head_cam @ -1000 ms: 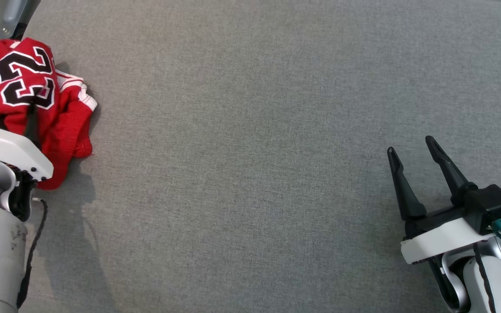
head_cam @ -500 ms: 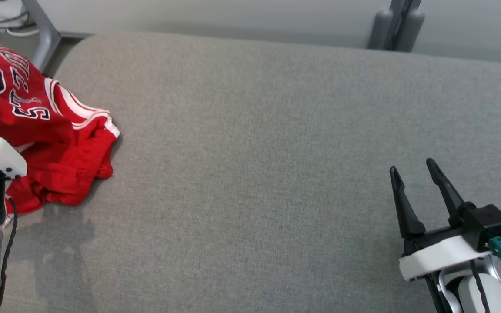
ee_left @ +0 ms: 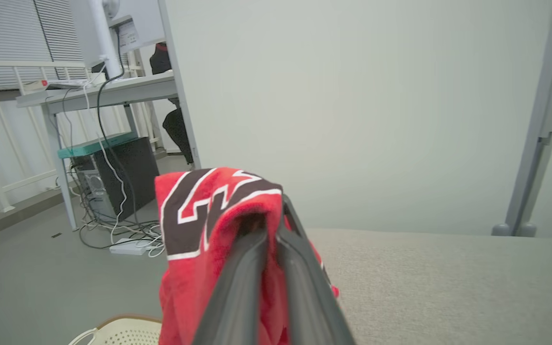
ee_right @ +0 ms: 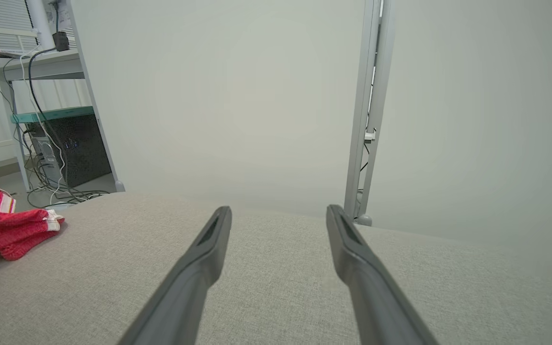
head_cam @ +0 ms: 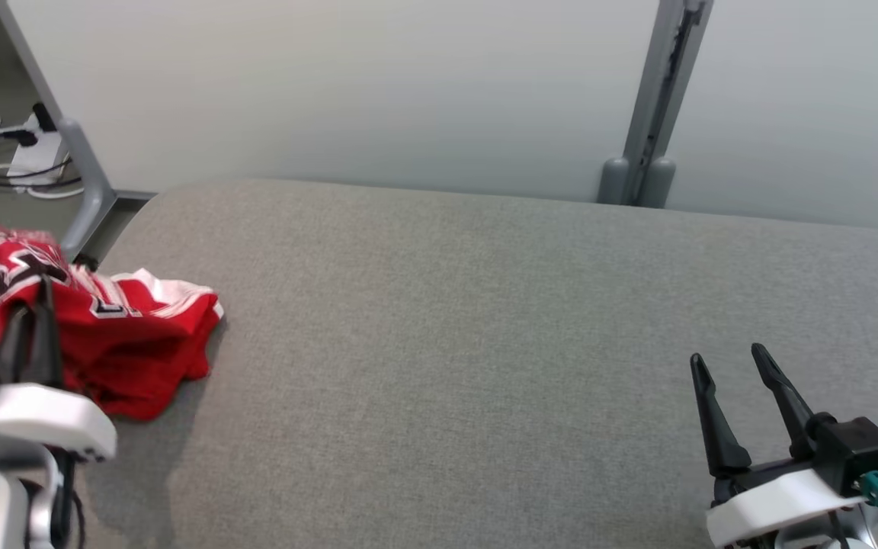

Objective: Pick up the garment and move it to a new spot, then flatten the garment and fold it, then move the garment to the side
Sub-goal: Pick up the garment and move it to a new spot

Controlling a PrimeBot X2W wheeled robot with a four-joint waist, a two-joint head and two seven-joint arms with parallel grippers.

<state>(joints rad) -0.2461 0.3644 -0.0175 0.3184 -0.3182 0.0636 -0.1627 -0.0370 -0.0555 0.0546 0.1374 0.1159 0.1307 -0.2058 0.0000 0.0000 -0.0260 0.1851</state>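
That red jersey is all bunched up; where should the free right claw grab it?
Probably the white-striped edge of the red jersey, coming from the robot's right, low over the grey cushion. That edge lies loose, nearest the open right gripper; the left gripper pinches the raised end.

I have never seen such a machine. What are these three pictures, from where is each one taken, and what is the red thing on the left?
This is a two-armed robot. One picture is from a camera on its head, looking down at a grey fabric-covered surface. The other two are from wrist cameras, looking along each gripper's two dark fingers. The left gripper is shut on a crumpled red sports jersey with black and white numerals; part is raised, the rest lies at the surface's left end. The right gripper is open and empty.
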